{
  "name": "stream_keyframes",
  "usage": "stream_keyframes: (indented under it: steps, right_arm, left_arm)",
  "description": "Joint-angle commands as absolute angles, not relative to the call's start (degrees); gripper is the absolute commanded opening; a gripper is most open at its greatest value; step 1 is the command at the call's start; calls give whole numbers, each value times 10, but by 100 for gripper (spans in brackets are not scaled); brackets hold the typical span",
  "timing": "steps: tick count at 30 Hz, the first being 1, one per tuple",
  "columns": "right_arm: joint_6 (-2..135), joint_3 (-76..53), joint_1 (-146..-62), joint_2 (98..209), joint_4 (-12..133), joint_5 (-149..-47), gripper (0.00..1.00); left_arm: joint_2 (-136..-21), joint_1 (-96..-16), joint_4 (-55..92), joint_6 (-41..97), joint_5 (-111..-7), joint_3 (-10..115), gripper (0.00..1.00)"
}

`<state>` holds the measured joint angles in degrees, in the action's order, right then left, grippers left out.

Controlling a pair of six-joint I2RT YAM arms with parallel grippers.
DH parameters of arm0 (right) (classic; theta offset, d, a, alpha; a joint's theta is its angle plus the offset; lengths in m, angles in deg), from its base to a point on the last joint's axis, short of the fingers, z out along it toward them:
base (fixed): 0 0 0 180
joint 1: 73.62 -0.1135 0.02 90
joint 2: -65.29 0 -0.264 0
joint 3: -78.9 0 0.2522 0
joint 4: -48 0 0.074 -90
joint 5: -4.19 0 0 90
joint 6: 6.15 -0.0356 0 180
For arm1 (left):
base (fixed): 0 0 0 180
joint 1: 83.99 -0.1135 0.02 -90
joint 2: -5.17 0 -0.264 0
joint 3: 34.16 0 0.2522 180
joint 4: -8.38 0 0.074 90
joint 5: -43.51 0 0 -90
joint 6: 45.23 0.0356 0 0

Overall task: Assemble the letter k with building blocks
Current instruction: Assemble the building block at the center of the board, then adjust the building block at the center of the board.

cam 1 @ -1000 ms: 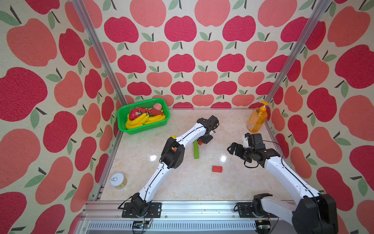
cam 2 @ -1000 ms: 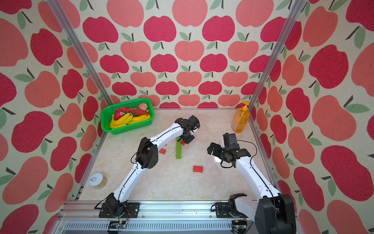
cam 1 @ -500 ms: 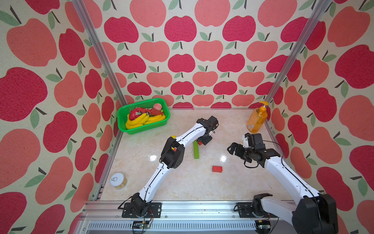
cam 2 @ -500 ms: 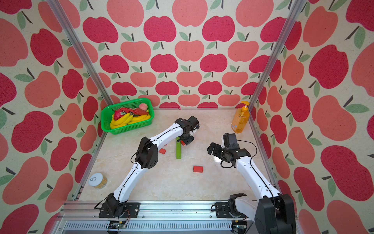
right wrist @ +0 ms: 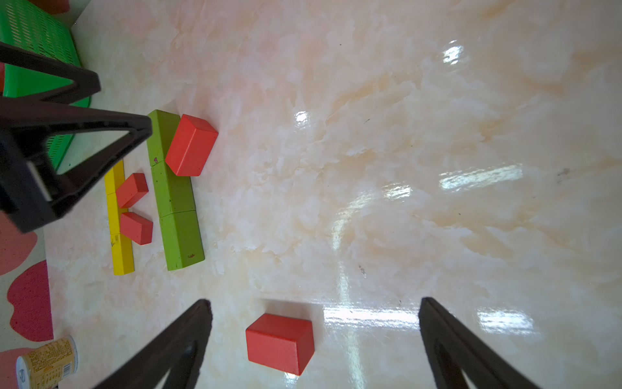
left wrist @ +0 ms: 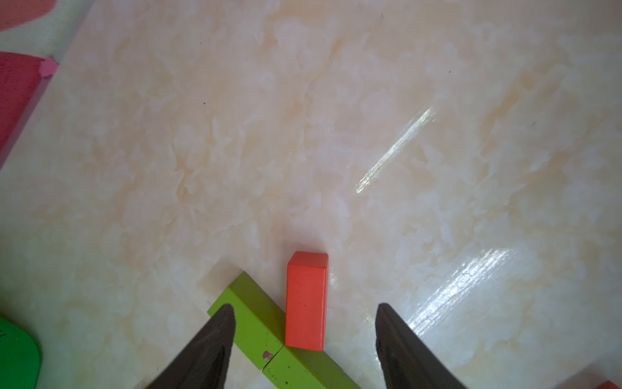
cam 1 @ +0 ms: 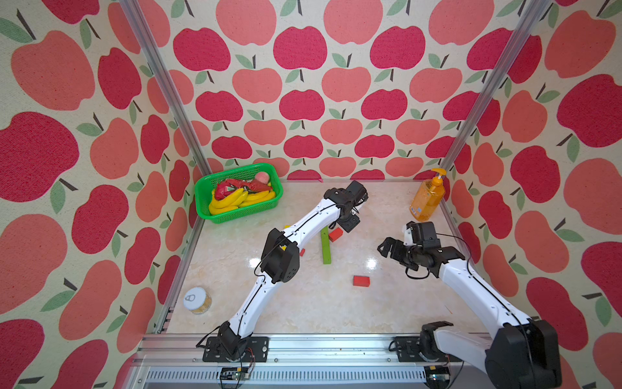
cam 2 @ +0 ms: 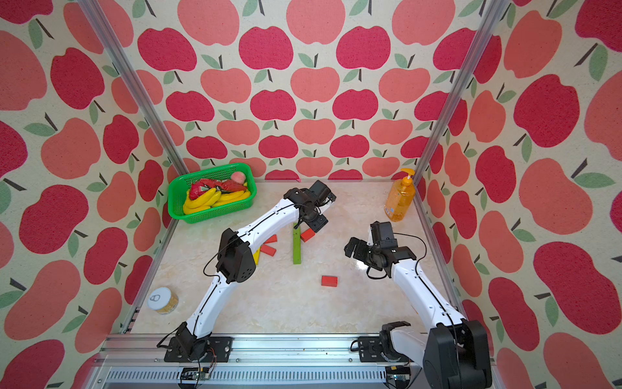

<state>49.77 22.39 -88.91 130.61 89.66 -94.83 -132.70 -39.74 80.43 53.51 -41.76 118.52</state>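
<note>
A green bar (cam 1: 325, 246) of three bricks lies mid-table. A red brick (left wrist: 307, 303) rests slanted against its far part, one corner touching the bar (left wrist: 255, 323). My left gripper (left wrist: 303, 309) stands open over this red brick (cam 1: 335, 235), its fingers clear of it on both sides. Left of the green bar (right wrist: 175, 202) lies a yellow bar (right wrist: 117, 219) with two slanted red bricks (right wrist: 132, 189) (right wrist: 136, 228), a letter k shape partly hidden by my left arm in both top views. My right gripper (right wrist: 315, 303) hangs open near a loose red brick (right wrist: 279, 342).
A green basket (cam 1: 203, 202) of bananas and other fruit stands at the back left. An orange soap bottle (cam 1: 427, 198) stands at the back right by the wall. A small can (cam 1: 197, 299) sits at the front left edge.
My left gripper has opened and let go of the red brick, which now lies against the green bar. The right arm has not moved.
</note>
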Motion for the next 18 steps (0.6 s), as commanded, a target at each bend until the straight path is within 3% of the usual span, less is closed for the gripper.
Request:
stream_keyframes:
  steps: [1, 7, 12, 18]
  right_arm:
    - [497, 220, -886, 1307, 898, -958, 99]
    - [494, 227, -886, 1306, 894, -968, 99]
    - [491, 232, -886, 1309, 890, -976, 99]
    - [491, 228, -886, 1312, 891, -977, 99]
  left_arm:
    - [-1285, -423, 812, 484, -398, 1154, 63]
    - [-1225, -452, 802, 378, -397, 989, 29]
    - [-1198, -452, 771, 327, -401, 901, 24]
    - [-1224, -458, 783, 278, -407, 895, 17]
